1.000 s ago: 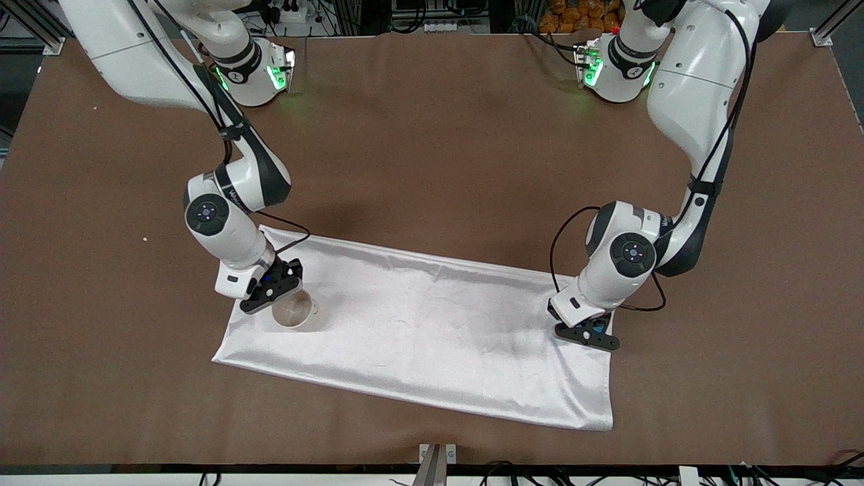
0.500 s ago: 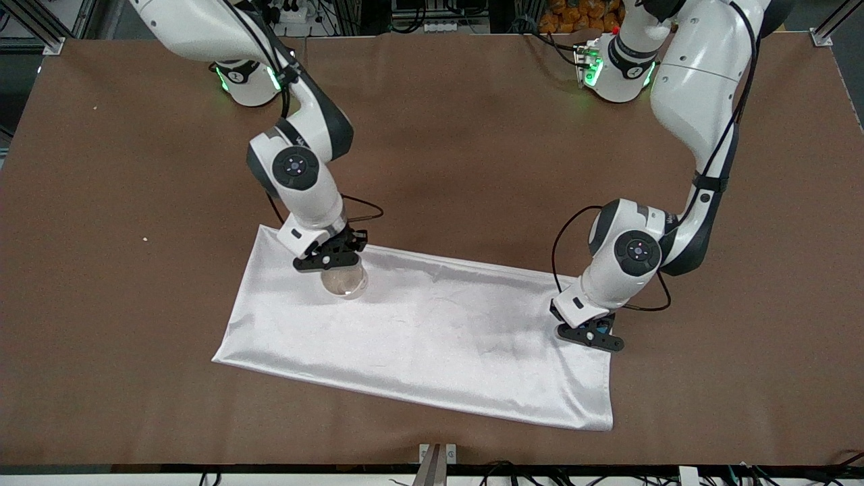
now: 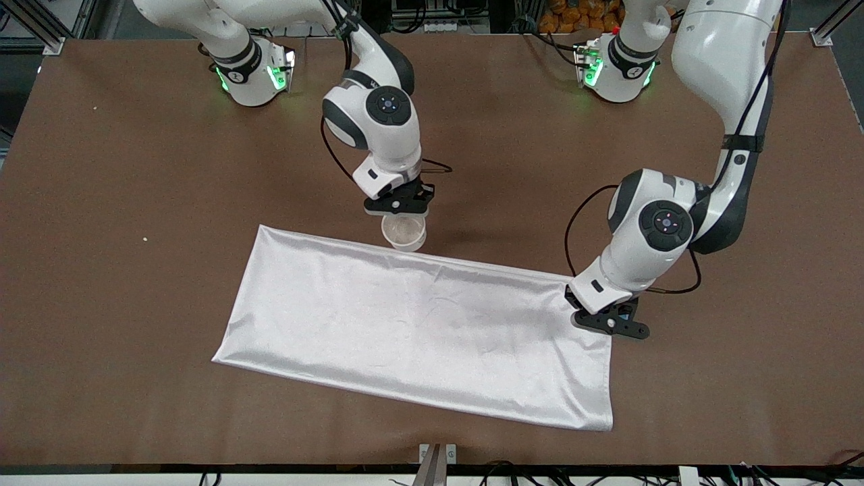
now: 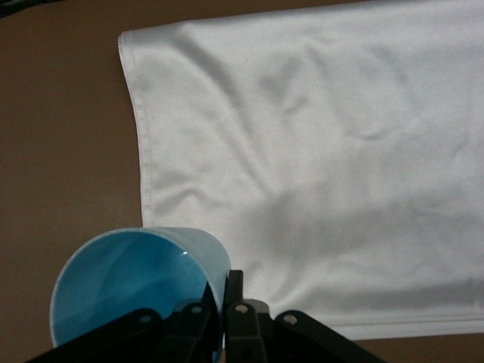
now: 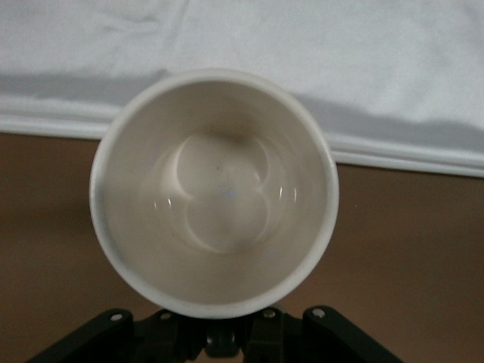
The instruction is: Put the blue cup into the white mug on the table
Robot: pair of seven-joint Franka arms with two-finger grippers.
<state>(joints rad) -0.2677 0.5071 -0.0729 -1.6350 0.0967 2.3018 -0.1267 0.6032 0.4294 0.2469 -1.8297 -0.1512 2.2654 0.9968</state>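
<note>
Claws clamped: right claw on white mug, left claw on blue cup

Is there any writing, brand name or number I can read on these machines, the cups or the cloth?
None can be read.
Small round bright-blue plastic cup: no text.
Cylindrical white mug: no text.
White satin cloth: no text.
Round dark wrist cap bears a mark too small to read.

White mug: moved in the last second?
Yes. The right gripper has carried the white mug off the white cloth, toward the robots' bases and the left arm's end; it is now over the cloth's edge.
</note>
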